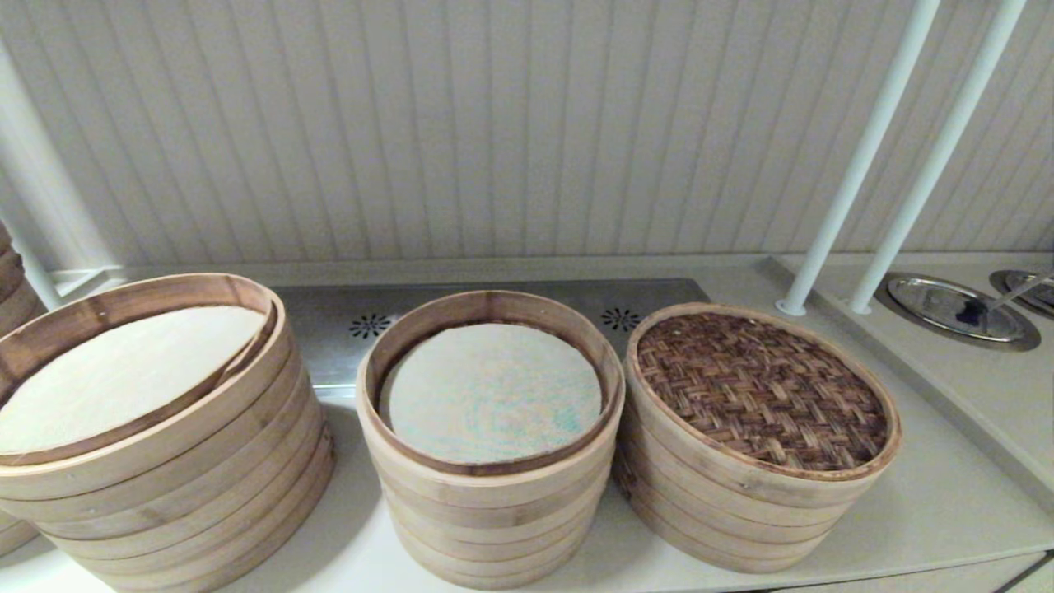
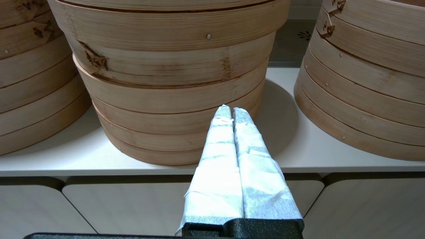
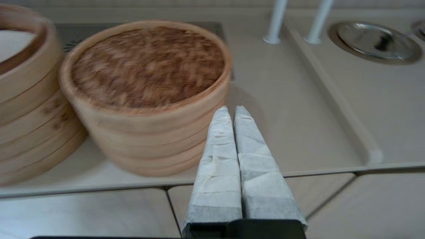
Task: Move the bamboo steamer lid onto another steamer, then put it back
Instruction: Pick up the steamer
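Right gripper (image 3: 231, 111), fingers pressed together, hangs off the bench (image 1: 930, 502) edge near the bamboo steamer lid (image 1: 762, 401); left gripper (image 2: 231, 112), also shut, is in front of the widest stack. Unopened, the right one would knock the lid askew.

The pale tabletop (image 1: 930, 511) carries at least four bamboo steamer stacks in a row: far-left stack, widest stack (image 1: 165, 494), middle stack (image 1: 486, 519), lidded stack (image 1: 733, 511).
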Tool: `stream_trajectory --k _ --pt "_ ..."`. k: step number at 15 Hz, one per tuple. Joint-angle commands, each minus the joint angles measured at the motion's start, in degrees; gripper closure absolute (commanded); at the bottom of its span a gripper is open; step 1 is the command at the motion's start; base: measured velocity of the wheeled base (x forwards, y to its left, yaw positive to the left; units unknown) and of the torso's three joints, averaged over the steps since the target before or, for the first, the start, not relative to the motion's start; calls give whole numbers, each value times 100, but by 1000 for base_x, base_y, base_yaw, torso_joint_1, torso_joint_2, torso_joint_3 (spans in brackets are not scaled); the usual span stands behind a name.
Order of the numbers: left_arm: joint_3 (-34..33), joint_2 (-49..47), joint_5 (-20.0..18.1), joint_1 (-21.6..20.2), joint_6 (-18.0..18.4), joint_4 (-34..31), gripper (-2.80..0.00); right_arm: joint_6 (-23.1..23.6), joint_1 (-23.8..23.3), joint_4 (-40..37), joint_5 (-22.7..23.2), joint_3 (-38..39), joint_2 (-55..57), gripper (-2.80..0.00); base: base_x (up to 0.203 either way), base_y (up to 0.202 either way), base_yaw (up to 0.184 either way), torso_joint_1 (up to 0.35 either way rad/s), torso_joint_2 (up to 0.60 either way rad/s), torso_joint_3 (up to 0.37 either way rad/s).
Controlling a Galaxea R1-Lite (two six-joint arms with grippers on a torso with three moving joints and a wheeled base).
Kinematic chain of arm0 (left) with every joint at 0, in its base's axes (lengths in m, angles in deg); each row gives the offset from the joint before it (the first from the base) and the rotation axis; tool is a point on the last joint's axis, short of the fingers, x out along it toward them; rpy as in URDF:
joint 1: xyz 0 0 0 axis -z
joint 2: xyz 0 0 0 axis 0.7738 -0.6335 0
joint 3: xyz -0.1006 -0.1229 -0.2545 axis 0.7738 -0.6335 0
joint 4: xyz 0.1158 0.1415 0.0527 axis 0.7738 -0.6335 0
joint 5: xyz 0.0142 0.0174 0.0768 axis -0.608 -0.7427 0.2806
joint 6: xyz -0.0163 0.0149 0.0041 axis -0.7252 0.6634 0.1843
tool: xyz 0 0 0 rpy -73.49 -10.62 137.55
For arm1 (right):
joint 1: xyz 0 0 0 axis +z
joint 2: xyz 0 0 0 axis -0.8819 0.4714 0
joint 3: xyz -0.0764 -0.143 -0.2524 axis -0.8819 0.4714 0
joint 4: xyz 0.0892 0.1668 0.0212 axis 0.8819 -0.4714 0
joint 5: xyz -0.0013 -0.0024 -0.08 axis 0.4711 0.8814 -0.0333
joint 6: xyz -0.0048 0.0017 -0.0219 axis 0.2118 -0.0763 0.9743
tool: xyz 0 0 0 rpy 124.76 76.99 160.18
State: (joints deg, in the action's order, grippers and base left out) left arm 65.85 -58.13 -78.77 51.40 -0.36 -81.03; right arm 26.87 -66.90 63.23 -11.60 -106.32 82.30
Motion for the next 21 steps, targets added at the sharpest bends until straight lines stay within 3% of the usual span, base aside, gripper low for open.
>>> stream_trajectory --k 1,5,8,11,13,14,16,21 --pt "0 1 0 0 -1 -5 0 -68 -174 -25 4 -355 958 0 0 0 0 0 0 0" --pt "0 1 2 0 -8 -5 0 -695 -14 -105 6 -855 1870 0 0 0 0 0 0 0" --pt "0 1 2 0 0 2 0 -1065 854 -128 -201 -1142 2478 0 0 0 0 0 0 0" --pt "0 1 2 0 -8 2 0 -1555 2008 -130 -1361 -1471 3248 0 0 0 0 0 0 0" --pt "0 1 2 0 0 2 0 -1878 3088 -109 -2563 -1667 3785 0 0 0 0 0 0 0" --pt "0 1 2 0 0 2 0 -1977 3362 -94 -2960 -1777 4078 0 0 0 0 0 0 0" --pt "0 1 2 0 -3 0 0 -2061 3389 -72 -3266 -1976 4448 0 0 0 0 0 0 0" --pt "0 1 2 0 0 2 0 -1983 2949 -9 -3103 -2346 5227 0 0 0 0 0 0 0"
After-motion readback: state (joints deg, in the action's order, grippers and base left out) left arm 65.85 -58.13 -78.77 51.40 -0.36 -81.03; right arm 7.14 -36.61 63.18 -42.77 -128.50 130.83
